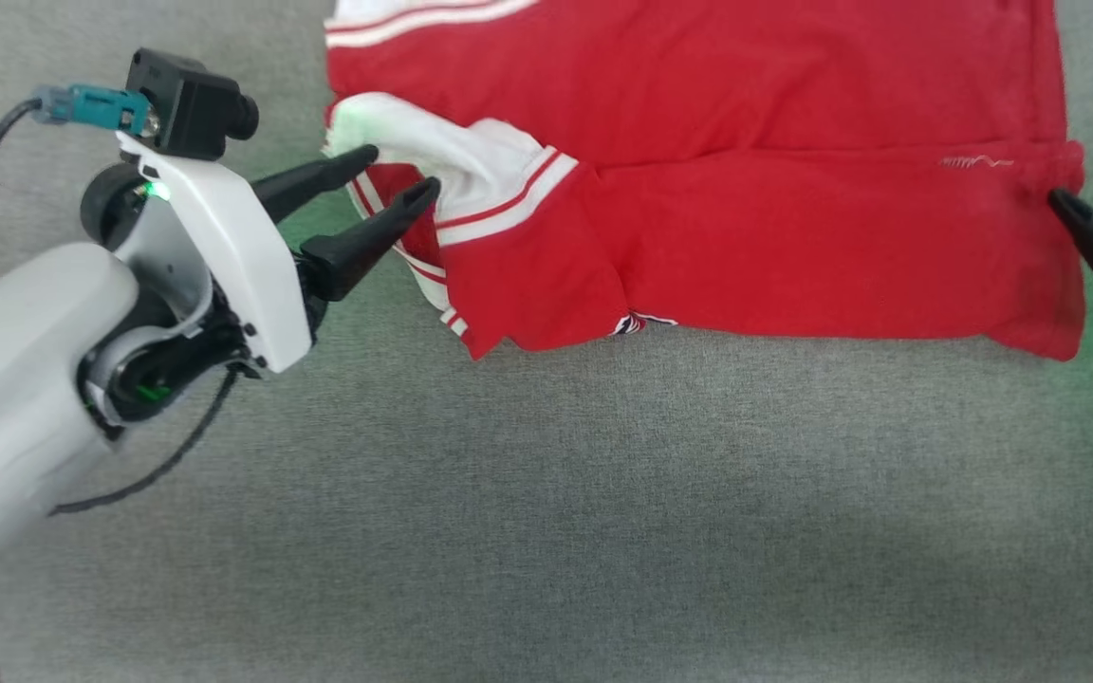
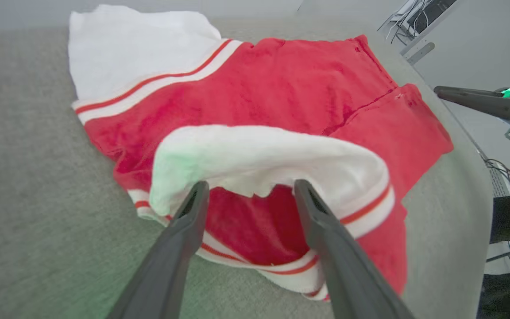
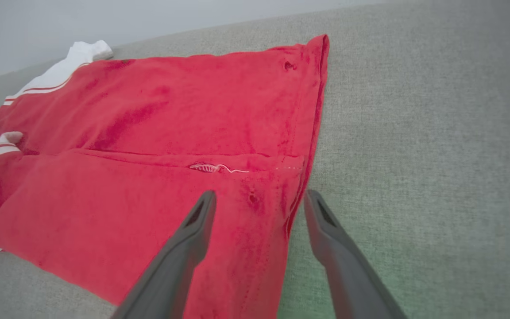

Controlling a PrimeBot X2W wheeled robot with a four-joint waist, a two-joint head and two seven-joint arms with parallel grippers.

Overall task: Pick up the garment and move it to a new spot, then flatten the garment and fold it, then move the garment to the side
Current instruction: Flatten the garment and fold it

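Left gripper [image 1: 402, 169] spread at garment [image 1: 746, 237] sleeve [image 1: 471, 156], right gripper [image 1: 1092, 192] astride edge

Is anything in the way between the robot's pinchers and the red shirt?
No, nothing visible. The open left gripper is at the white sleeve of the garment, the open right gripper at its opposite edge.

The left hand [image 1: 402, 169] (pale forearm [image 1: 15, 379] angled up behind it) and the right hand [image 1: 1091, 190] both have fingers [image 3: 184, 248] spread apart.
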